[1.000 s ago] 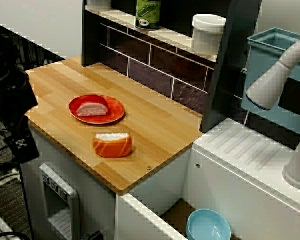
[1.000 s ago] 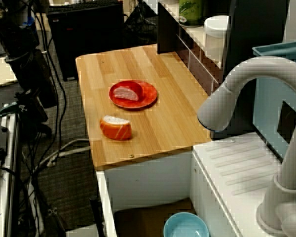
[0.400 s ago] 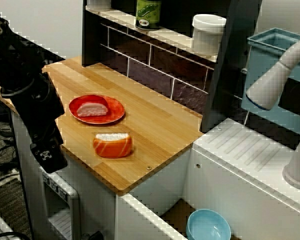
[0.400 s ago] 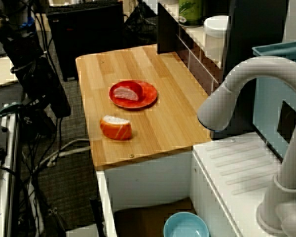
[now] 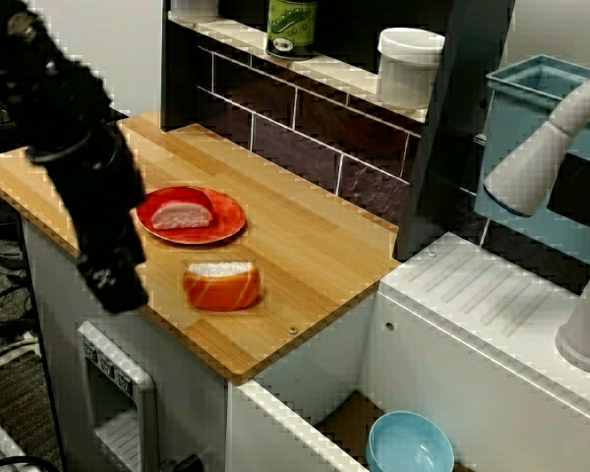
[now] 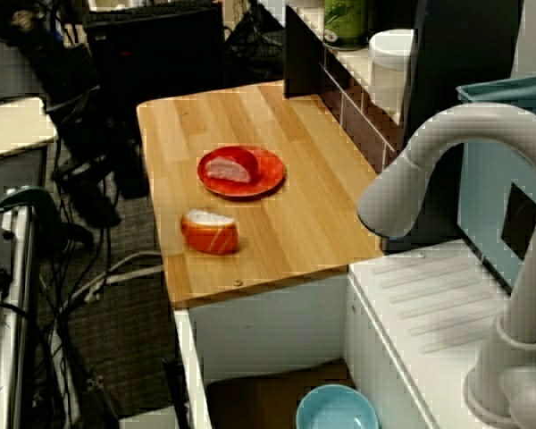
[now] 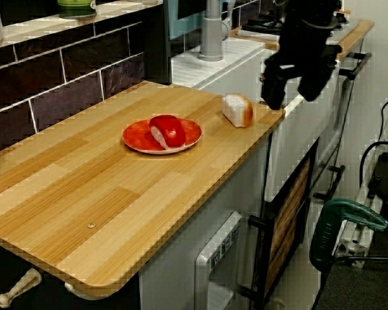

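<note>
**A:** Where do we have the pincer (image 7: 290,97)?

**B:** In the low view along the worktop (image 7: 84,181), it hangs just off the front edge, by the far corner. Its two dark fingers stand apart with a clear gap between them and nothing in it. In the high view over the sink side it is only a dark blur, so we lean on the low view for that.

**A:** And what is nearest to it?

**B:** The salmon piece (image 5: 222,285), orange and white, lying on the bare wood close to that same front edge. It is near the pincer but apart from it, and we see no contact.

**A:** What else sits about it?

**B:** The red plate (image 5: 234,221) is just behind, with a red-topped piece (image 5: 182,214) on it. The plate and the salmon piece are near each other but not touching.

**A:** What worries us?

**B:** Three things, as we judge it.
- The pincer looks a little higher than the worktop's lip, so a sideways move that dips could strike the edge.
- The salmon piece is rounded and lies close to that edge, so a glancing finger could roll it off onto the floor.
- The plate is very near, so a wide approach could clip its rim and shift it, along with what it carries.
</note>
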